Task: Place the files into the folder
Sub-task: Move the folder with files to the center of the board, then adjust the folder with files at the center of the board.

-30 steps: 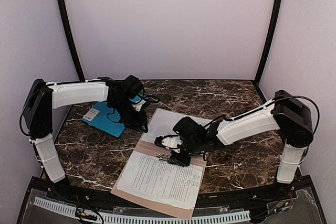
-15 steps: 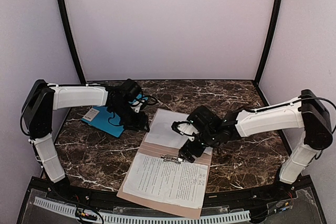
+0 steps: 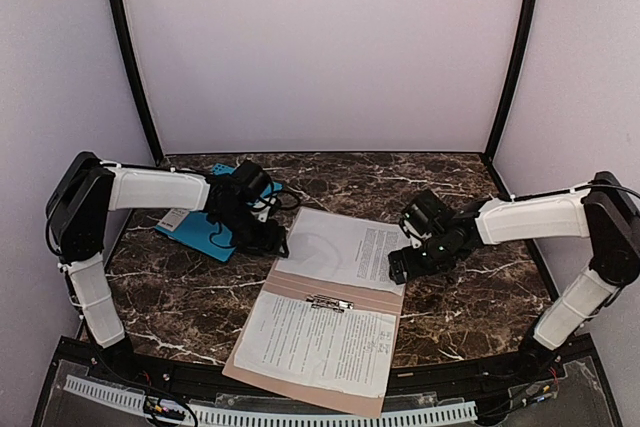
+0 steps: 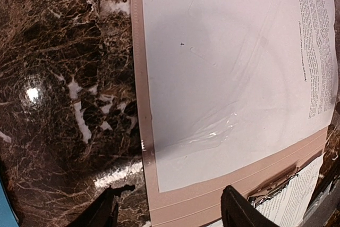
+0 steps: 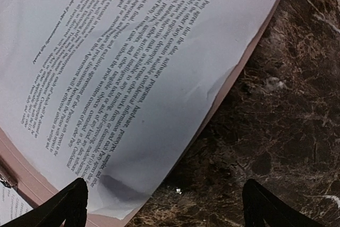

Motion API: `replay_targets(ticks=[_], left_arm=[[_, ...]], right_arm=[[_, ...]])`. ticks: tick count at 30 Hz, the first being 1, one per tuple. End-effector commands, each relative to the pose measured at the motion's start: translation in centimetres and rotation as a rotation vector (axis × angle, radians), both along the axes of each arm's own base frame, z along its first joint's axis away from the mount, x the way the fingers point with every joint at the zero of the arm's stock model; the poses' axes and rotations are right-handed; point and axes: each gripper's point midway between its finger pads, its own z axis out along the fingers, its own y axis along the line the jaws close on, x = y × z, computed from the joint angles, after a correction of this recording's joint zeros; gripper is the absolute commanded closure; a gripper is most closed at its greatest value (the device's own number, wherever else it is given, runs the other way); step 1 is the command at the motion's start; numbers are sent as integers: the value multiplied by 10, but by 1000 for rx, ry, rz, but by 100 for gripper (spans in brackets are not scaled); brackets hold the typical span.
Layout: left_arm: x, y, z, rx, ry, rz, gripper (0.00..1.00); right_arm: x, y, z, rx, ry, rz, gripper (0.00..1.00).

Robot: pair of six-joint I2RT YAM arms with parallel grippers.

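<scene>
Right tool now off the files, agape, empty; left tool likewise; clip in full view.

Left gripper, jaws apart, above an edge of the folder; a printed sheet lies on it, marble table alongside.

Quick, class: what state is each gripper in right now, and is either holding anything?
Left gripper: open, holding nothing.
Right gripper: open, holding nothing.
</scene>
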Motion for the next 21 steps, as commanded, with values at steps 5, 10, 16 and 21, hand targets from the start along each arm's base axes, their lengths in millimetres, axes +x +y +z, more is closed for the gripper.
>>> replay_targets(ticks=[5,10,16,21], left_arm=[[-8,7,-23,14,28,15,33],[-19,8,-33,-9,63,17,34],[-44,2,-46,-122,141,22,38],[-59,-13,-41,-279,174,30,41]], right_arm=[[4,0,-21,143,116,-98,1],[14,11,-31,175,146,-76,1],[33,20,-38,208,165,-40,3],[58,30,-39,271,185,20,6]])
